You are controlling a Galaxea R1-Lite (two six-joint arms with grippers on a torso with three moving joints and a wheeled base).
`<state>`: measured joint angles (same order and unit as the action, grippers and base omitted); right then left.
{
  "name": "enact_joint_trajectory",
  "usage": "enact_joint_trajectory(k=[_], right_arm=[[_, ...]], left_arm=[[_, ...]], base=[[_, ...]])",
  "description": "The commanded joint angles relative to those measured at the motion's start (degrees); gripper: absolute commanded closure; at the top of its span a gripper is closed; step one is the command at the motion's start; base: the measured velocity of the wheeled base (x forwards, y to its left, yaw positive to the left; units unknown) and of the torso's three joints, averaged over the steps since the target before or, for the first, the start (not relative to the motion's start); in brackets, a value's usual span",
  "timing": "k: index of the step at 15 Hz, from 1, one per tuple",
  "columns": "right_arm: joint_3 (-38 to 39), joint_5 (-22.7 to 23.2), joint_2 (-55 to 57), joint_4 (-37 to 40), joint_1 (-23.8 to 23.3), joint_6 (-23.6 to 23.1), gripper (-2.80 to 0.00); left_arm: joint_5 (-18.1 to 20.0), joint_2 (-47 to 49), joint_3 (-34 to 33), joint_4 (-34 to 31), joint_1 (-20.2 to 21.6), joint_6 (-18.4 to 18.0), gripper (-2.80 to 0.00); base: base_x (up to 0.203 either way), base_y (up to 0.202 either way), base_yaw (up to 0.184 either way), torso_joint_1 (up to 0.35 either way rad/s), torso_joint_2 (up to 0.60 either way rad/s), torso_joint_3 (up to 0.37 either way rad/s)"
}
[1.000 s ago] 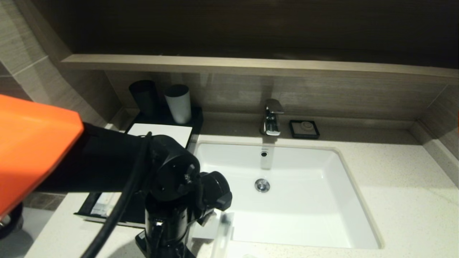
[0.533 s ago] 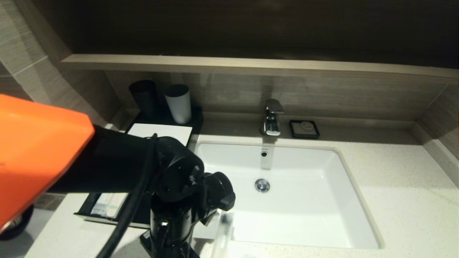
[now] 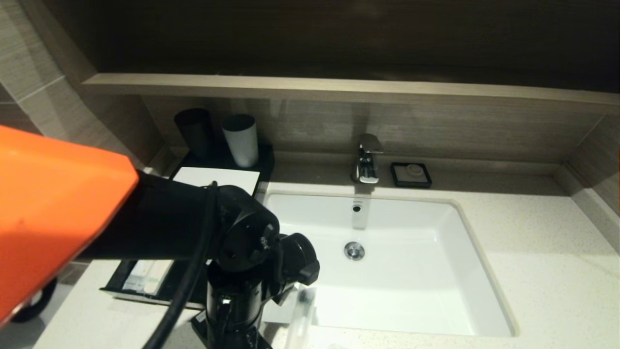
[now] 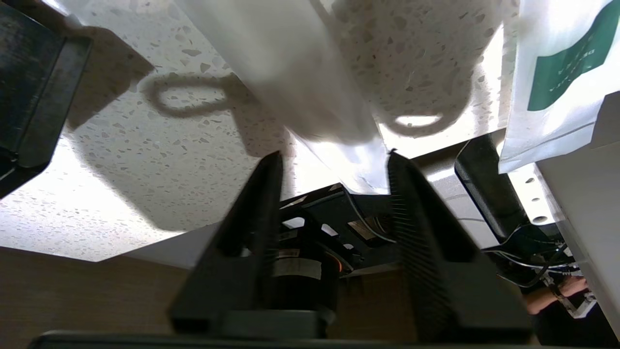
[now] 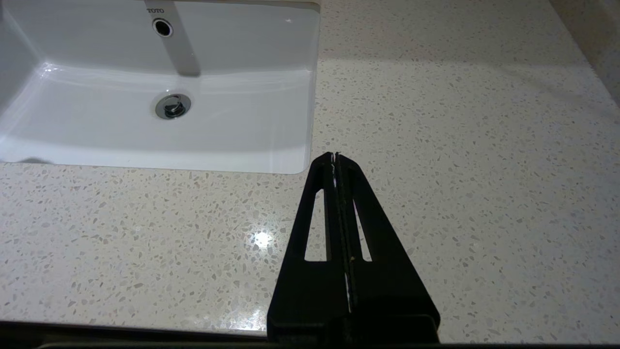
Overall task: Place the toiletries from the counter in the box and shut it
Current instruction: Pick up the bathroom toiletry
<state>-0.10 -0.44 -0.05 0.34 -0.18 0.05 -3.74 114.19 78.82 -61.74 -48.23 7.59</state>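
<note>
— What does the box (image 3: pixel 215 178) hold?
— Its drawer (image 3: pixel 145 278) is pulled out with pale packets (image 3: pixel 147 277) inside.

— And the grippers?
— The left gripper (image 4: pixel 334 162) is spread around a packet (image 4: pixel 310 92) at the counter's (image 3: pixel 542 271) front edge; the right gripper (image 5: pixel 335 157) hangs pressed together, empty.

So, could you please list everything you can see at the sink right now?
Counter: one, off-white speckled, around the basin.
Basin: one, white, set in the counter.
Tap: one, chrome, behind the basin.
Soap dish: one, black, right of the tap.
Cups: two, black and white, back left.
Box: one, black with white top, drawer open.
Packets: translucent white, on the counter's front edge and in the drawer.
Left pincer: open, over a packet.
Right pincer: shut, over bare counter.
</note>
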Motion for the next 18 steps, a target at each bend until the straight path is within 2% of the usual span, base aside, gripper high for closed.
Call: enact_joint_trajectory(k=[1,7,10,18], right_arm=[[0.0,0.0,0.0,0.0,0.0,0.0,0.00],[0.0,0.0,0.0,0.0,0.0,0.0,0.00],[0.0,0.0,0.0,0.0,0.0,0.0,0.00],[0.0,0.0,0.0,0.0,0.0,0.0,0.00]], left_arm=[[0.0,0.3,0.2,-0.3,0.1,0.1,-2.80],[-0.5,1.3,-0.3,0.8,0.0,0.1,-2.80],[-0.4,0.5,-2.9,6.4,0.1,0.3,-2.80],[-0.4,0.4,-3.0,6.8,0.1,1.5,-2.80]], base=[[0.000,0.000,0.000,0.000,0.00,0.000],[0.000,0.000,0.000,0.000,0.00,0.000],[0.000,0.000,0.000,0.000,0.00,0.000],[0.000,0.000,0.000,0.000,0.00,0.000]])
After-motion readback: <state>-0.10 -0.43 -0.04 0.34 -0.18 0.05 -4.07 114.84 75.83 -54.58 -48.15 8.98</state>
